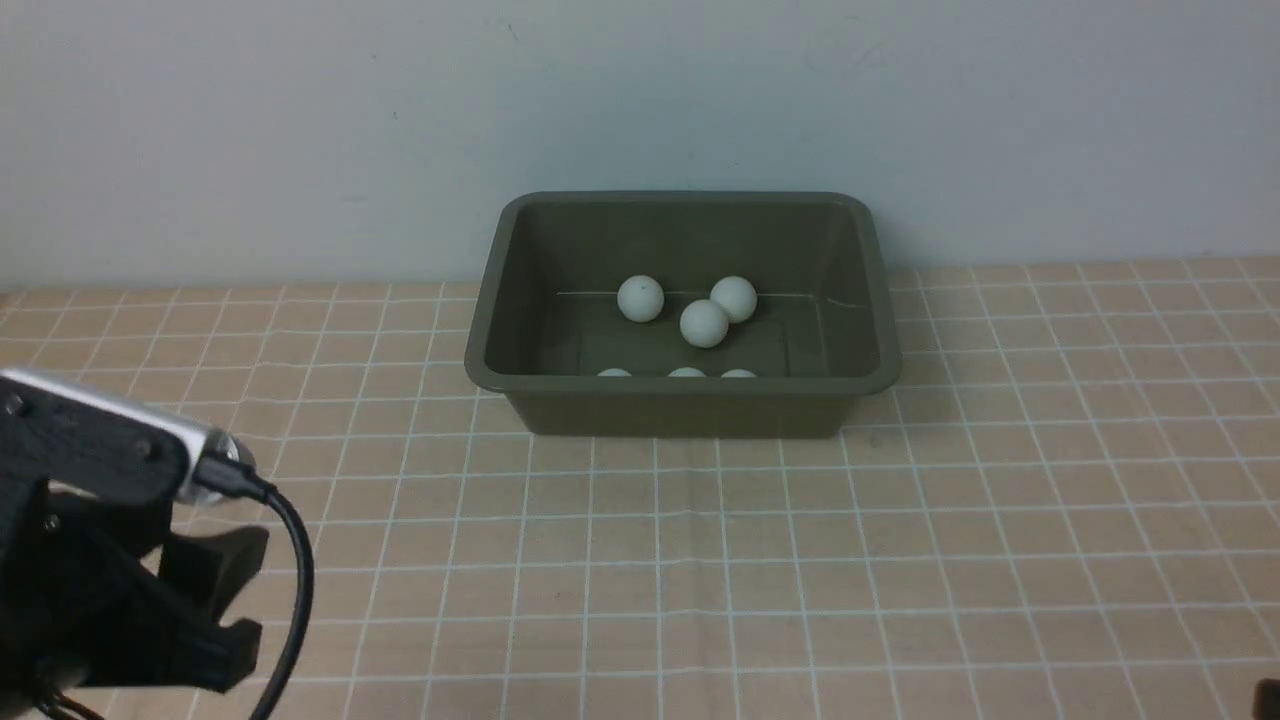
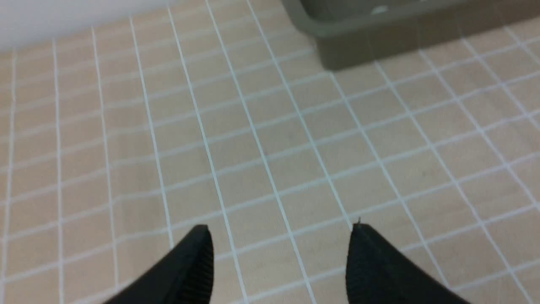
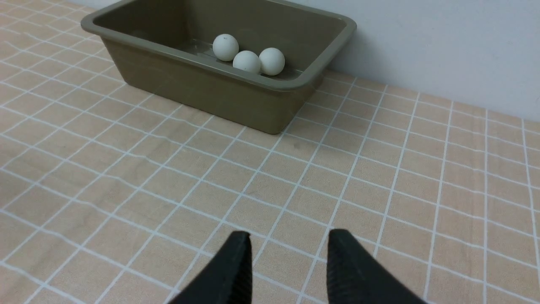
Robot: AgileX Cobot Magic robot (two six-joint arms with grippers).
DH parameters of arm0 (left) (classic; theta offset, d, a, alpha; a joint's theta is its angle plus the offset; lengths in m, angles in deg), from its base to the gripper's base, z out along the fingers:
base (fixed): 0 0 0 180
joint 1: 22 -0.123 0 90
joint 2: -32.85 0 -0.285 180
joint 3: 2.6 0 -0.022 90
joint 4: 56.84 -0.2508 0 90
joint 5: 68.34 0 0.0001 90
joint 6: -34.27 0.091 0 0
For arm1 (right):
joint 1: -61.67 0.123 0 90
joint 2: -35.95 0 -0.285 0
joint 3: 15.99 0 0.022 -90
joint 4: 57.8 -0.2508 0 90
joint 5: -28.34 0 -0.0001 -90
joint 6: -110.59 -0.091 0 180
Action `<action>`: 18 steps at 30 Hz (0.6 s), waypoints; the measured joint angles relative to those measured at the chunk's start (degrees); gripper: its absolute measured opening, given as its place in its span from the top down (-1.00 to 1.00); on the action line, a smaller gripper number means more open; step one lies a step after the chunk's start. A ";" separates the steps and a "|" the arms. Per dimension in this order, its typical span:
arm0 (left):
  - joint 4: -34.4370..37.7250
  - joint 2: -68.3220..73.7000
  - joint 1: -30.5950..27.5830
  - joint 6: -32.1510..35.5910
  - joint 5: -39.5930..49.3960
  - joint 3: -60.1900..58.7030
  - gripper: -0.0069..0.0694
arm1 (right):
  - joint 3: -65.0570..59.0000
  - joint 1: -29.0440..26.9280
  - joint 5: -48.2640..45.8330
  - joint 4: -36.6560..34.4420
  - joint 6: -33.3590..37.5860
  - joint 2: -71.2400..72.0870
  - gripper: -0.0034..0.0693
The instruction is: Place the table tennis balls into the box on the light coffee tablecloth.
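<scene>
Between the fingers of the left gripper (image 2: 280, 264) lay only bare cloth; they stood apart, the gripper open and gripping nothing. Ahead of it and over to its right sat the box (image 1: 685, 408), a dark olive-green tub with rounded corners and a rolled rim, well apart from the fingertips. It rested upright on the light coffee tablecloth (image 1: 690, 540), near the pale wall (image 1: 640, 90) behind.

Beyond both grippers, the six table tennis balls (image 1: 704, 323) were all inside the box. Three showed whole or nearly so, two of them touching toward the right of the tub and one a little apart to their left. Nearer the grippers, behind the front wall of the tub, only the tops of the other three peeked over the rim, in a row.

Ahead of the right gripper (image 3: 290, 264) and off to its left stood the same box, also well apart from the fingertips. That gripper's fingers showed a gap between them with cloth visible through it; it was open and gripped nothing.
</scene>
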 joint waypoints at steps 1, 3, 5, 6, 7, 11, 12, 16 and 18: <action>0.43 -0.01 -0.13 -0.10 -0.08 -1.16 -0.10 | 0.00 0.00 0.00 0.00 0.00 0.00 0.24; 1.11 -0.01 -0.13 -0.15 -0.12 -2.38 -0.10 | -0.02 0.00 0.00 0.00 0.00 0.00 0.24; 1.11 -0.01 -0.13 -0.20 -0.36 -3.05 -0.10 | -0.02 0.00 0.00 -0.02 0.00 0.00 0.24; 0.95 -0.01 -0.18 -0.27 -0.56 -3.11 -0.10 | -0.02 0.00 0.00 -0.02 0.00 0.00 0.24; 0.59 -0.01 -0.18 -0.27 -0.93 -3.16 -0.10 | -0.02 0.00 0.00 -0.02 0.00 0.00 0.24; -0.66 -0.15 -0.57 -0.27 -1.57 -3.16 -0.10 | -0.02 0.00 0.00 -0.02 0.00 0.00 0.24; -0.66 -0.41 -1.45 -0.42 -1.57 -3.16 -0.10 | -0.02 0.00 0.00 -0.02 0.00 0.00 0.24; -0.89 -1.98 -5.74 -1.21 -1.52 -3.16 -0.10 | -0.09 0.00 0.00 -0.02 0.00 0.00 0.24; -0.94 -3.42 -8.10 -1.21 -1.32 -3.16 -0.10 | -0.09 0.00 0.00 -0.02 0.00 0.00 0.24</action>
